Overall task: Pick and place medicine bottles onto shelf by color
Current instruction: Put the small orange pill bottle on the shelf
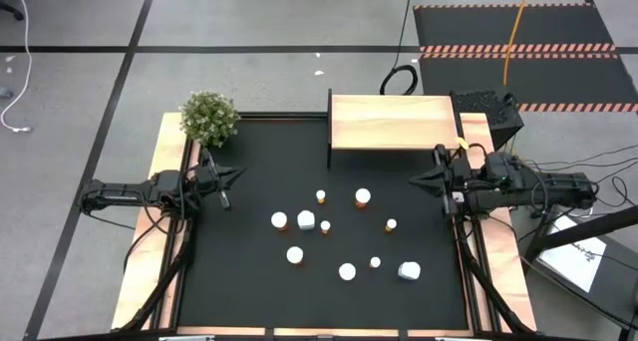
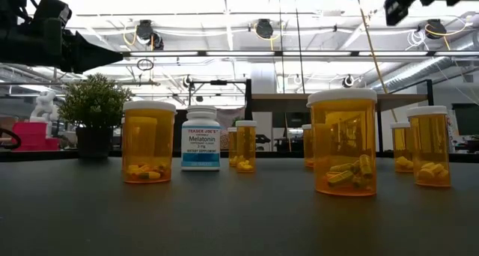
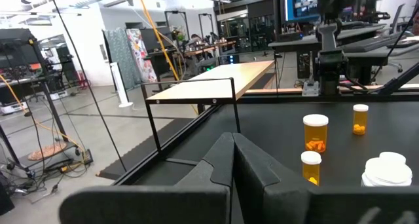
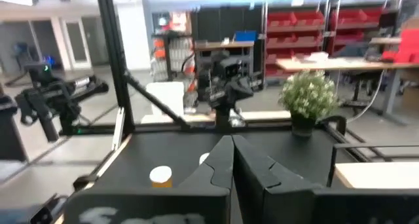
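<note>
Several medicine bottles stand upright on the black mat [image 1: 239,281]. Most are orange with white caps, such as one [image 1: 363,195] and another [image 1: 295,254]; two are white [image 1: 306,219] [image 1: 409,271]. In the low view a white Melatonin bottle [image 2: 200,138] stands between orange ones [image 2: 148,140] [image 2: 343,140]. The pale wooden shelf [image 1: 391,122] stands at the mat's far edge with nothing on top. My left gripper [image 1: 235,173] [image 3: 233,137] is shut and empty, above the mat's left side. My right gripper [image 1: 413,178] [image 4: 231,140] is shut and empty, above the mat's right side, near the shelf.
A green potted plant [image 1: 209,117] stands at the mat's far left corner. Wooden side rails [image 1: 140,271] [image 1: 503,271] run along both sides of the mat. A black box [image 1: 488,110] sits right of the shelf. Bare mat lies in front of the bottles.
</note>
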